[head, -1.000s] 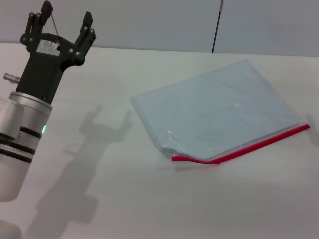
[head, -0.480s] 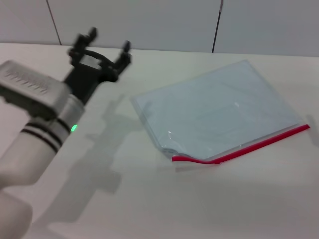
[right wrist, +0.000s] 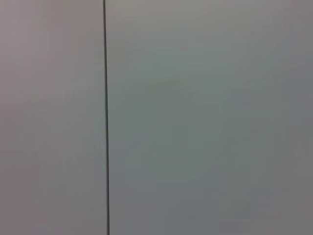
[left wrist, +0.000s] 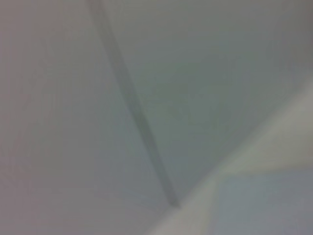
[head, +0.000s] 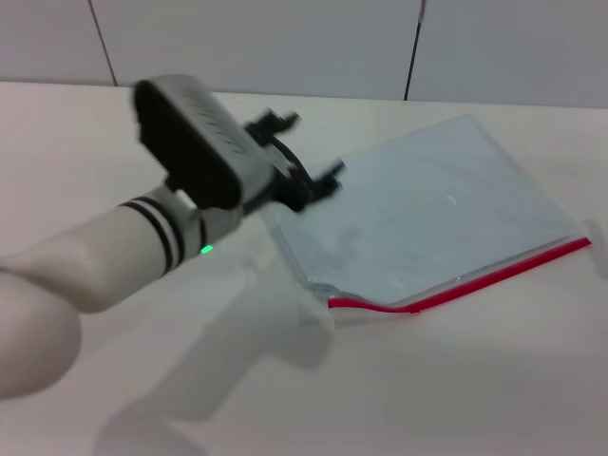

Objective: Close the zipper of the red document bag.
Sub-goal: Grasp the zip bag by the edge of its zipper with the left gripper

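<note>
The red document bag (head: 427, 218) lies flat on the white table (head: 446, 399), right of centre in the head view. It is a translucent pale-blue pouch. The zipper (head: 494, 275) is the red strip along its near long edge, and its left end curls up a little. My left gripper (head: 309, 152) hangs open above the bag's left edge, fingers pointing right, with nothing between them. The left wrist view is a blur of wall and table edge. The right gripper is out of view; its wrist camera shows only the wall.
My left arm (head: 114, 256) stretches across the table's left half from the near left corner. A panelled wall (head: 285, 47) rises behind the table's far edge.
My left arm has swung right and lowered, carrying the open gripper from the table's far left to the bag's left edge. The bag has not moved.
</note>
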Robot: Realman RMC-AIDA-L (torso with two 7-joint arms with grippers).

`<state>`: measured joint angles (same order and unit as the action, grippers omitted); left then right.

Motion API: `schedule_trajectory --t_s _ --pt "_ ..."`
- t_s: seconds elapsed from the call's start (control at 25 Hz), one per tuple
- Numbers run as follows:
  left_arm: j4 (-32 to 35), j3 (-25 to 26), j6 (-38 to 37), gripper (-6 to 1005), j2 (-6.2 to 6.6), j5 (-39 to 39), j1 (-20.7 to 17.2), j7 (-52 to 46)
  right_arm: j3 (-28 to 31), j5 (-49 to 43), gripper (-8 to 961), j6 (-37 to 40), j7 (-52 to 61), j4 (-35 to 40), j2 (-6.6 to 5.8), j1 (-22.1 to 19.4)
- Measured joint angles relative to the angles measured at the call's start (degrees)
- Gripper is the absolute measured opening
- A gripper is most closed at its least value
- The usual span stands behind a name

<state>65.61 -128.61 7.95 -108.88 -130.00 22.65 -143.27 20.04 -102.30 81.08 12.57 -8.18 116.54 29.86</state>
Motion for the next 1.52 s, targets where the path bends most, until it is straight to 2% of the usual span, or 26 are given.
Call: schedule_trajectory --t_s 0.16,0.4,0.56,0.68,0.84,1.12,1.52 --pt "9.04 4.66 -20.77 831 -0.75 -0.16 -1.22 6.84 0.00 0.20 736 0.00 0.15 0.01 0.00 -0.02" --pt "18.70 9.27 -42.34 832 -0.94 -2.06 -1.47 6.67 0.00 0.14 738 -0.01 0.24 0.01 0.00 -0.02" --pt "23.34 11.34 -53.00 832 -2.23 -7.17 -1.42 4.31 0.00 0.09 738 -0.04 0.25 0.01 0.00 0.06" --pt "25.50 12.61 -60.55 832 -3.73 -10.98 -0.88 2.86 0.00 0.09 738 -0.05 0.26 0.01 0.00 0.13" --pt "26.08 13.05 -65.01 832 -5.25 -13.88 -0.28 2.71 0.00 0.08 738 -0.05 0.27 0.01 0.00 0.21" --pt "23.30 12.97 -65.63 831 -6.80 -16.59 0.97 4.29 0.00 -0.01 738 -0.05 0.27 0.01 0.00 0.41" --pt "16.72 12.54 -58.50 831 -7.26 -15.85 2.19 9.45 0.00 0.01 737 -0.05 0.27 0.01 0.00 0.47"
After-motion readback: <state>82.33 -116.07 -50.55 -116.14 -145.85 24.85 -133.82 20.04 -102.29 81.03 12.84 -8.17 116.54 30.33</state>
